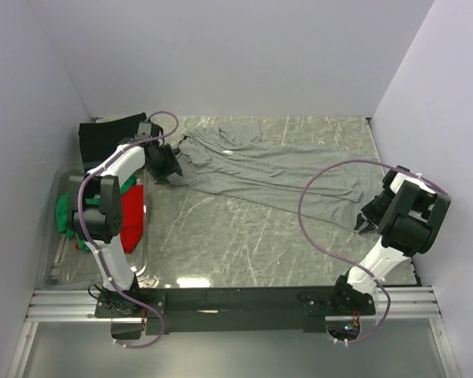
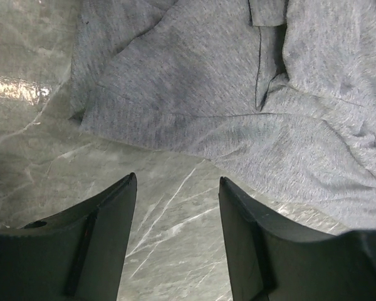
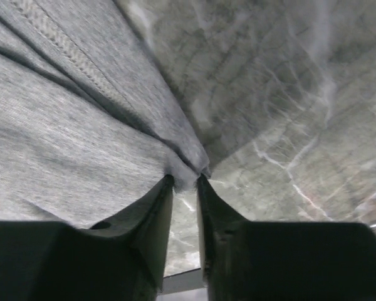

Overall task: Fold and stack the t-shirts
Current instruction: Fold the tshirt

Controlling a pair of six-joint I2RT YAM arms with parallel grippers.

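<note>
The large heather-grey t-shirt (image 1: 276, 169) lies spread and rumpled across the far half of the marble table, with a small white logo showing. My left gripper (image 1: 164, 164) hovers at the shirt's left end. In the left wrist view it (image 2: 177, 179) stands open over bare table, the grey cloth (image 2: 225, 94) just beyond its tips. My right gripper (image 1: 364, 224) is at the shirt's near right corner. In the right wrist view its jaws (image 3: 185, 179) stand narrow, pinching a hemmed fold of grey fabric (image 3: 62, 125) at the tips.
At the left, a clear plastic bin (image 1: 51, 236) holds a red shirt (image 1: 132, 216) and a green one (image 1: 63, 213). A black shirt (image 1: 102, 138) lies behind it. White walls close in the table on three sides. A metal rail (image 1: 236, 299) runs along the near edge.
</note>
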